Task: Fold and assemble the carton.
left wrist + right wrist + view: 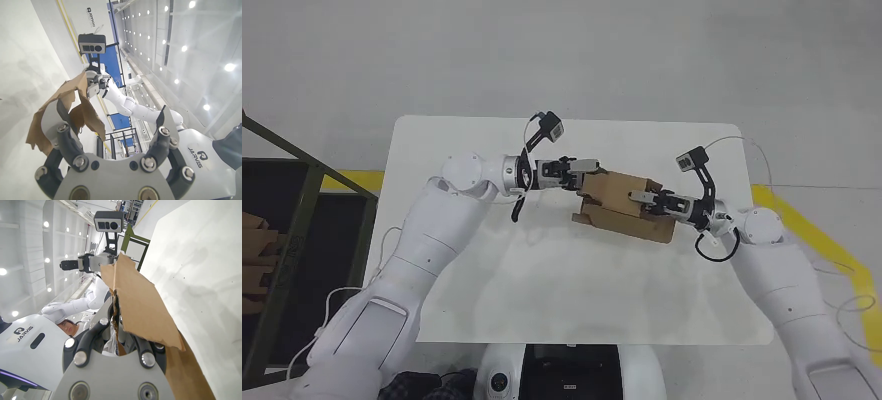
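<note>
- Left gripper (590,172) ends an arm bent at the elbow. Its forearm runs level across the table (492,290) toward the right gripper (644,200).
- On the other side, the right arm mirrors this with its forearm angled inward. The two tools face each other with the carton (627,208) between them.
- Beneath both grippers lies the white table, on a grey floor.
- Behind the left arm's elbow, off the table's edge, stands an olive-framed cart (289,250) with brown cardboard (254,240) inside. Yellow floor tape (360,180) runs beside it.
- Seen from the left wrist, the left gripper's jaws are spread wide. One finger (48,121) is tucked under a carton flap and lies against it. The other finger (165,117) stands free, well apart from the cardboard.
- Seen from the right wrist, the right gripper's fingers (104,313) are pressed together, pinching the ragged edge of a carton panel. That panel stretches away from the tool toward the left gripper.
- As for the carton, it is brown and only partly folded, with loose flaps. It is held clear of the table under the grippers.
</note>
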